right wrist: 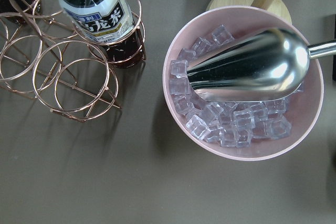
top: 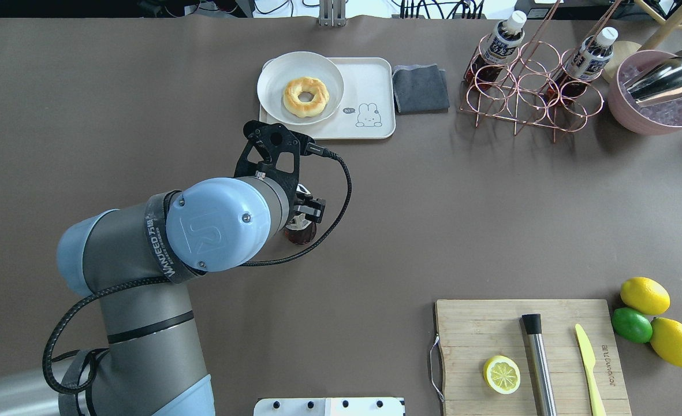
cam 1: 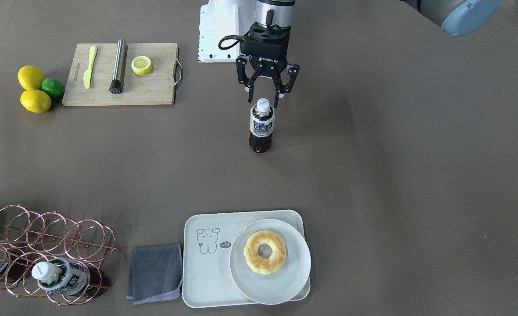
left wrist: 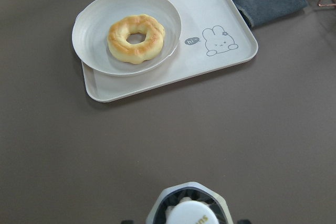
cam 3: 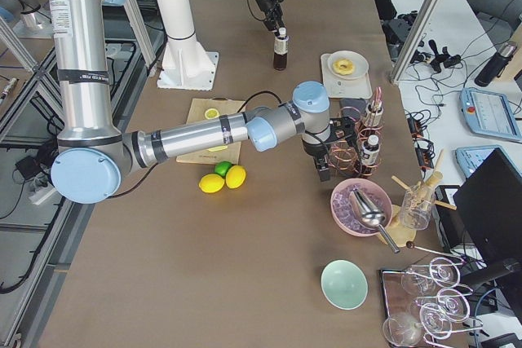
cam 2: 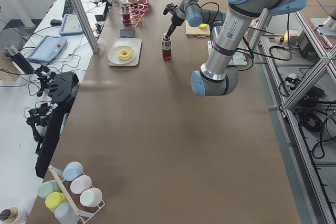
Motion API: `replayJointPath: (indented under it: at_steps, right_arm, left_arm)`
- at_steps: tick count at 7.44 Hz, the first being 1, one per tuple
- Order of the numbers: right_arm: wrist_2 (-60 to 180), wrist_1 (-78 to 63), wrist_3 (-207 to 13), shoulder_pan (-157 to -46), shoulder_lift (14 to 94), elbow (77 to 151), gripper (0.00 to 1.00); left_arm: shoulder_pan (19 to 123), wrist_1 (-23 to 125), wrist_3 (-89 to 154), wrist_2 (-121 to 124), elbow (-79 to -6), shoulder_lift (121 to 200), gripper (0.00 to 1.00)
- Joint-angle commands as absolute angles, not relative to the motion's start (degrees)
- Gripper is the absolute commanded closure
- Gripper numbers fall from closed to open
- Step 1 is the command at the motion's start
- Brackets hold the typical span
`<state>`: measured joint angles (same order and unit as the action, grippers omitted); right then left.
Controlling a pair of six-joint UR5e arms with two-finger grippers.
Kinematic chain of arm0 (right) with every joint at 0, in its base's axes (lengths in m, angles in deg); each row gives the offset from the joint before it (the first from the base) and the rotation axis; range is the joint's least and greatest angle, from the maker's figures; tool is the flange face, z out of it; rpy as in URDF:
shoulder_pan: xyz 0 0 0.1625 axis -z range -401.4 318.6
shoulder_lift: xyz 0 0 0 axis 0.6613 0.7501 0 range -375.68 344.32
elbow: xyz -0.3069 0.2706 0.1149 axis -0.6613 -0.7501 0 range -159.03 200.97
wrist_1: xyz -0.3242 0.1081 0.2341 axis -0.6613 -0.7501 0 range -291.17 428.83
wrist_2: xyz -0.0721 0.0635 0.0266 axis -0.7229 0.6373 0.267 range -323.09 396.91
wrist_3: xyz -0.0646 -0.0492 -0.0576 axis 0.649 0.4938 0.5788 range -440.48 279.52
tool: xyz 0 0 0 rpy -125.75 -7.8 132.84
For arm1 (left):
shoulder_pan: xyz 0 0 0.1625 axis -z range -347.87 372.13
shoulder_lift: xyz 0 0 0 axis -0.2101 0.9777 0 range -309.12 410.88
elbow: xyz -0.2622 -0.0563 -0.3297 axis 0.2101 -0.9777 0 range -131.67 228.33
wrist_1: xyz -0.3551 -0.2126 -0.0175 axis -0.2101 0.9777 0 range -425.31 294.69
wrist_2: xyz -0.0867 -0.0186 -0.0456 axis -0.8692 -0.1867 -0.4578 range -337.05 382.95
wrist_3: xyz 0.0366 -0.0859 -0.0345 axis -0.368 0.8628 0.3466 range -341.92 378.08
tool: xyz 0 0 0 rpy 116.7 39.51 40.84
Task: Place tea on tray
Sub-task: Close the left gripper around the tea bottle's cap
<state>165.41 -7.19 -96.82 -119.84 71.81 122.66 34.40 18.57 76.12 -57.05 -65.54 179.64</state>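
Observation:
The tea bottle (cam 1: pixel 261 127) stands upright on the table's middle, white cap up. My left gripper (cam 1: pixel 263 103) hangs tilted over it, open, with a fingertip on each side of the cap and not closed on it. In the overhead view my left arm hides most of the bottle (top: pixel 301 234). The left wrist view shows its cap (left wrist: pixel 189 214) at the bottom edge. The cream tray (cam 1: pixel 201 263) lies beyond it with a plate (cam 1: pixel 285 281) and a doughnut on one half. My right gripper (cam 3: pixel 324 170) hovers by the copper rack; it is open.
Two identical bottles (top: pixel 505 40) (top: pixel 592 55) sit in the copper rack (top: pixel 525 98). A grey cloth (cam 1: pixel 155 272) lies beside the tray. A pink bowl (right wrist: pixel 315 114) holds ice and a scoop. A cutting board (cam 1: pixel 153 87) carries a knife, muddler and lemon half; lemons and lime (cam 1: pixel 51 87) lie next to it.

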Motion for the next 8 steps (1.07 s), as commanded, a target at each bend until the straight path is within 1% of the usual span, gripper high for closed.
replayJointPath:
  at_steps: [1,4,5,6,8]
  right_arm:
    - [165.41,-7.19,-96.74,-119.80,71.51,122.66,0.00]
    - [165.32,-7.19,-96.74,-119.80,71.33,122.57,0.00]
    - [165.23,-7.19,-96.74,-119.80,71.16,122.57,0.00]
    - [165.23,-7.19,-96.74,-119.80,71.07,122.57,0.00]
    - [165.23,-7.19,-96.74,-119.80,71.07,122.57,0.00]
  left_arm:
    - [34.19,20.11,76.09,-57.12,-65.67,179.29,0.36]
    - [34.19,20.47,76.00,-57.12,-65.58,179.20,0.37]
    - [34.27,20.47,76.00,-57.12,-65.58,179.20,0.40]
    - [34.27,20.47,76.00,-57.12,-65.58,179.20,0.42]
    - [34.36,20.56,75.91,-57.12,-65.49,179.20,0.42]
